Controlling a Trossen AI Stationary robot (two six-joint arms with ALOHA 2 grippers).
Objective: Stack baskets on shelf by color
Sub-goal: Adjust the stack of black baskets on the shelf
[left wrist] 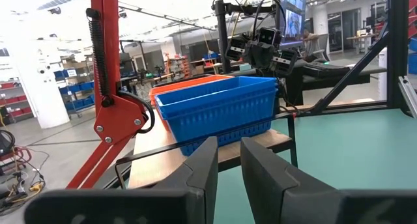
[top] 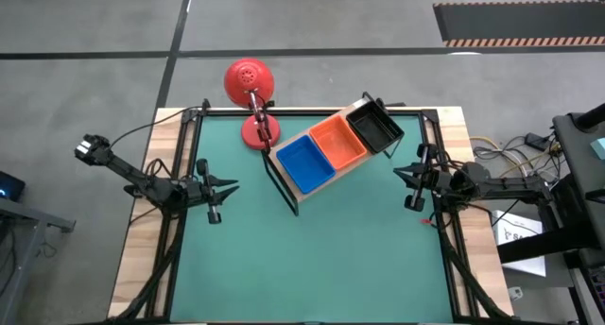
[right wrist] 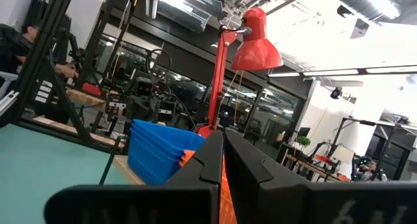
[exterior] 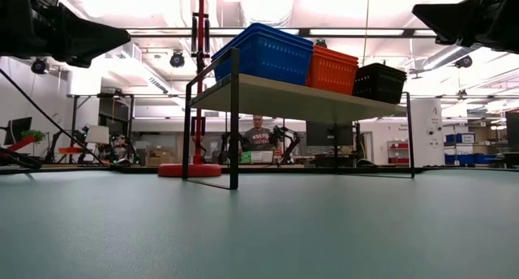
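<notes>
The shelf, a light wooden board on a black wire frame, stands slantwise at the table's far middle. On it sit three stacks of baskets: blue, orange and black. The low view shows them in the same order: blue, orange, black. My left gripper hovers left of the shelf, slightly open and empty, pointing at the blue stack. My right gripper hovers right of the shelf, shut and empty.
A red desk lamp stands on its round base at the far edge, just left of the shelf. The green mat spreads in front of the shelf. A person sits in the room beyond the table.
</notes>
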